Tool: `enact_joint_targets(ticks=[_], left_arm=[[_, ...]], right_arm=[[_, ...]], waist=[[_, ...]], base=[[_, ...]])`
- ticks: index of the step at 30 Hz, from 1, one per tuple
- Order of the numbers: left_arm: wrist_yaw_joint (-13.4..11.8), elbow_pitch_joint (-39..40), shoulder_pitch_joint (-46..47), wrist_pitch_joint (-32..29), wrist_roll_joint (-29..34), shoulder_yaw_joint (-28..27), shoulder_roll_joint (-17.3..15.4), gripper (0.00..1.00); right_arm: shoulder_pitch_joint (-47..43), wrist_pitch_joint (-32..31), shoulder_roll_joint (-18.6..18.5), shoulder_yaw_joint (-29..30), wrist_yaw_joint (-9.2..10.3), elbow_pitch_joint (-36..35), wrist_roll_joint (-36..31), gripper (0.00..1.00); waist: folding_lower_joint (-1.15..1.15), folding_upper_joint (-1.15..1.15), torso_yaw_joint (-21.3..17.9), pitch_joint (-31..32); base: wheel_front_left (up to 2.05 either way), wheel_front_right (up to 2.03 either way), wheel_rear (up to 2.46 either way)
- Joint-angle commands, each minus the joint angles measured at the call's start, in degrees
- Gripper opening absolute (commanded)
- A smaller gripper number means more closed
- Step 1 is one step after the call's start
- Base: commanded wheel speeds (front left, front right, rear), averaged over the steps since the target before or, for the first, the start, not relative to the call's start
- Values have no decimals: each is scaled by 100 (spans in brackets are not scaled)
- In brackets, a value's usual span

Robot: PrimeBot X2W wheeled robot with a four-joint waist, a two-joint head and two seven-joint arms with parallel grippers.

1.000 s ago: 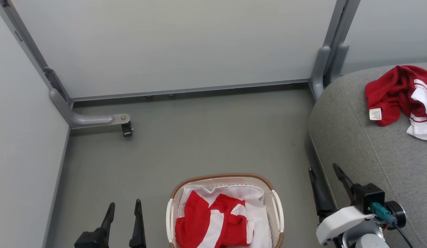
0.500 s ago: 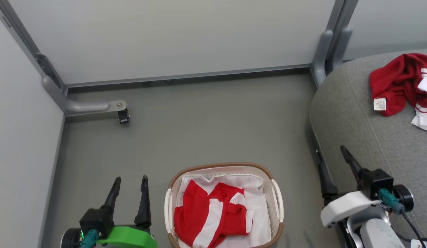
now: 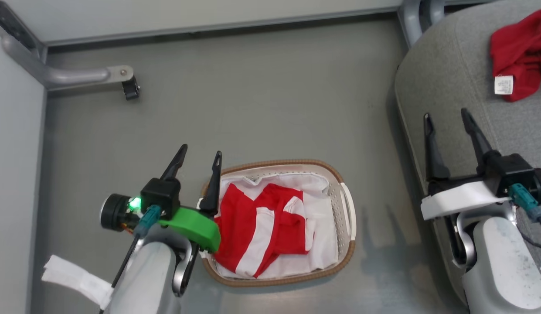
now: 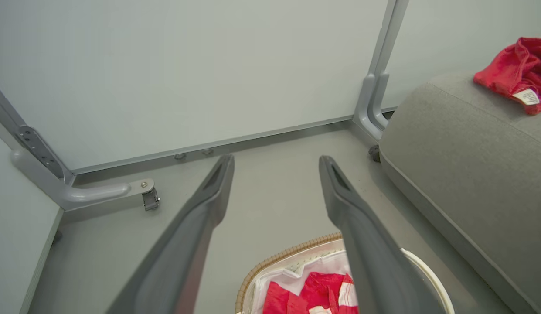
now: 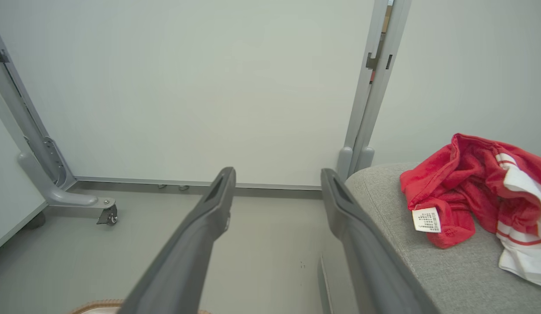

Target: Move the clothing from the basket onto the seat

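Note:
A red garment with white panels (image 3: pixel 263 229) lies crumpled in the white basket (image 3: pixel 345 205) with the brown woven rim, on the floor in the head view. My left gripper (image 3: pixel 199 156) hangs open over the basket's left rim, with nothing between its fingers. A second red garment with a white tag (image 3: pixel 516 56) lies on the grey seat (image 3: pixel 453 78) at the right. My right gripper (image 3: pixel 447 120) stands open and empty over the seat's near edge. In the left wrist view the basket (image 4: pixel 270 272) and its red garment (image 4: pixel 314 296) show at the bottom. The right wrist view shows the seat's garment (image 5: pixel 464 192).
Grey partition walls close off the back and the left. A grey metal foot with a caster (image 3: pixel 128 87) juts out over the floor at the upper left. A partition post (image 3: pixel 412 17) stands by the seat's far corner. A white strip (image 3: pixel 74 279) hangs from my left forearm.
The head camera has tilted down, so the whole picture has shifted upward. Both grippers have come further into view, the left one reaching the basket's left rim. Both stay open.

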State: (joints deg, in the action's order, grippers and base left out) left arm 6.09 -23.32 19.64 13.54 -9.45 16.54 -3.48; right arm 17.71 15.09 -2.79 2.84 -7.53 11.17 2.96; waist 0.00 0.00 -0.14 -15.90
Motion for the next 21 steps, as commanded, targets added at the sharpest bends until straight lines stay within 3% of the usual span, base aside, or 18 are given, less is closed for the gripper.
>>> enact_joint_targets(ticks=[1, 9, 21], left_arm=[[40, -142, 227, -34, 69, 67, -38, 100], [104, -1466, 1175, -225, 165, 624, -8, 100], [139, -2932, 2111, -444, 276, 1651, 30, 100]], right_arm=[[136, 11, -20, 38, 8, -58, -34, 100], [633, 11, -20, 107, 8, -393, 65, 100], [1170, 11, -19, -48, 8, -760, 360, 100]], waist=[[0, 0, -250, -813], [0, 0, -595, -1833], [0, 0, -944, -2870]], base=[[0, 0, 0], [0, 0, 0], [0, 0, 0]])
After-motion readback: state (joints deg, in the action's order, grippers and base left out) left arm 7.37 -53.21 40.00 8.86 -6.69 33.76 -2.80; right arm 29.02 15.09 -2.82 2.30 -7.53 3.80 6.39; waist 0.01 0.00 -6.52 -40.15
